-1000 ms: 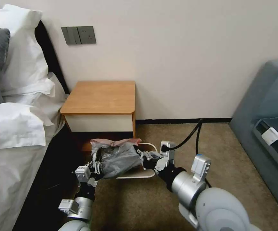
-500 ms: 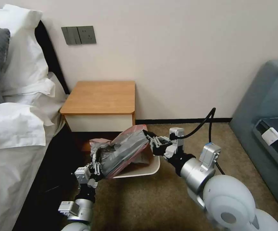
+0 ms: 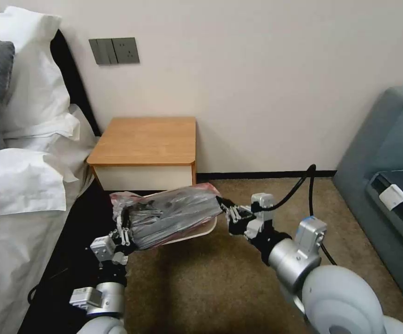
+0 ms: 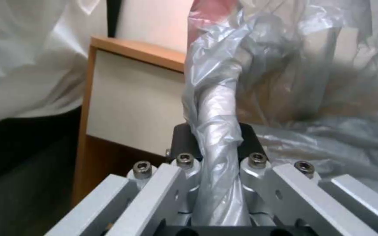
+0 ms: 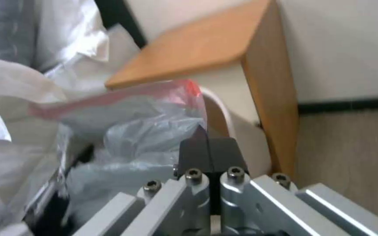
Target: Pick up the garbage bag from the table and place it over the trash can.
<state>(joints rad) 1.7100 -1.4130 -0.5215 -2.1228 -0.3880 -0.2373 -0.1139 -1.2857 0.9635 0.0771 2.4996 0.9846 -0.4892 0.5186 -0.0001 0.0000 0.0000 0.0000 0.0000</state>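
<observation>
L gripper (image 3: pixel 123 230) sat low at about 7 o'clock in the head view, jaws clamped on a twisted rope of the bag (image 3: pixel 171 214). In the left wrist view the L gripper (image 4: pixel 217 154) had that grey plastic strand running straight up between its two black pads, w/ the bag (image 4: pixel 259 65) fanning out above and to one side, pinkish rim at the far end.

R gripper (image 3: pixel 227 211) was at roughly 5 o'clock from frame centre, reaching in from the R arm. Its jaws were together on the bag's other end; in the right wrist view the R gripper (image 5: pixel 208 147) showed both pads pressed flat against each other, and the film caught between them was prob. there but too thin to make out clearly. The bag (image 5: pixel 123 121) spread away from the pads, pink rim stretched along its far edge.

Between the two grippers the bag hung pulled out lengthwise, tilted, R end higher, off the floor and over the bin (image 3: pixel 200 230). Only a sliver of the bin's cream rim peeked out under the bag's near edge; the bin (image 5: pixel 224 114) curved behind the plastic in the right wrist view too.

The table (image 3: pixel 146 139) stood at 12 o'clock from the bag, against the wall, top bare. Bed (image 3: pixel 20 185) lay at 9 o'clock, sofa (image 3: pixel 387 185) at 3 o'clock.
</observation>
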